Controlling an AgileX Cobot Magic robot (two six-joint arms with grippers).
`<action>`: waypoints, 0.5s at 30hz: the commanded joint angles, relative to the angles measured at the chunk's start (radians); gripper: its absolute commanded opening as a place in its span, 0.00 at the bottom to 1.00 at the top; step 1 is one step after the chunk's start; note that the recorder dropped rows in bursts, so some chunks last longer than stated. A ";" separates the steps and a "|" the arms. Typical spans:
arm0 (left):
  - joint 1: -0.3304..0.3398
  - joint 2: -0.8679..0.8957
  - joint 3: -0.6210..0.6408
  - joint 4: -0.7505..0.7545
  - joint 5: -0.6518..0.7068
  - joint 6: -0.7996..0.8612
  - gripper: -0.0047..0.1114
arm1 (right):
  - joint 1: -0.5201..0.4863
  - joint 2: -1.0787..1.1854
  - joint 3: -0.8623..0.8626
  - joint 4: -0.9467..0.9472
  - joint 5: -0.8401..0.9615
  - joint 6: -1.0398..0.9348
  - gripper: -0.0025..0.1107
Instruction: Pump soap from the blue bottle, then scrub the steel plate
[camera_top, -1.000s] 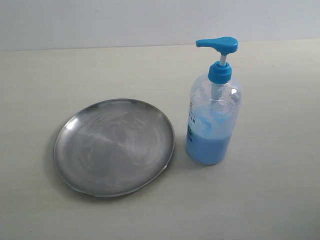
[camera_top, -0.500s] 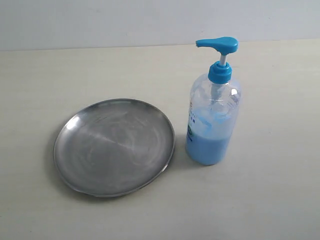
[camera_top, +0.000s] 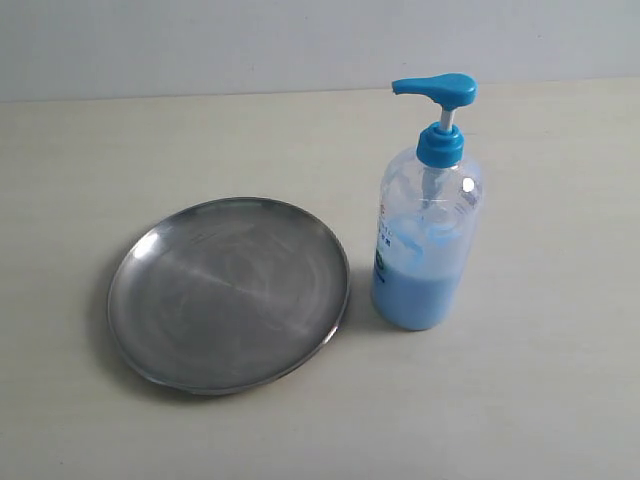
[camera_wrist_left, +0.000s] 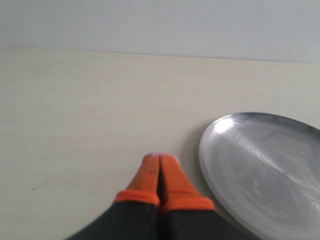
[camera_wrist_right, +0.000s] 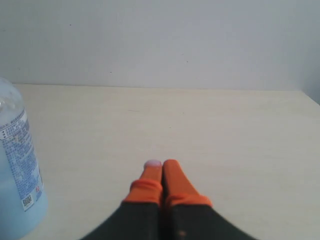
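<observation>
Your left end effector (camera_wrist_left: 159, 159) pinched closed, steel plate (camera_wrist_left: 265, 170) near it, right end effector (camera_wrist_right: 162, 164) closed too, blue bottle (camera_wrist_right: 17, 165) nearby

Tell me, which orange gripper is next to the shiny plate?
The left gripper: the steel plate lies beside its shut orange tips. The right gripper has the blue bottle nearby instead.

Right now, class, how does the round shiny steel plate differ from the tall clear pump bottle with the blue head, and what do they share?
The round shiny steel plate lies flat and low; the tall clear blue-headed pump bottle stands upright. The plate is opaque scuffed metal; the bottle is see-through plastic with a printed label. The plate holds nothing; the bottle holds light blue soap. Both rest on the pale table.
</observation>
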 joint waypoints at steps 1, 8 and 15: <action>-0.005 -0.005 0.003 0.000 -0.007 -0.004 0.04 | -0.006 -0.006 0.005 -0.001 -0.007 0.004 0.02; -0.005 -0.005 0.003 0.000 -0.007 -0.004 0.04 | -0.006 -0.006 0.005 -0.001 -0.007 0.004 0.02; -0.005 -0.005 0.003 0.000 -0.007 -0.004 0.04 | -0.006 0.008 0.005 -0.001 0.001 0.004 0.02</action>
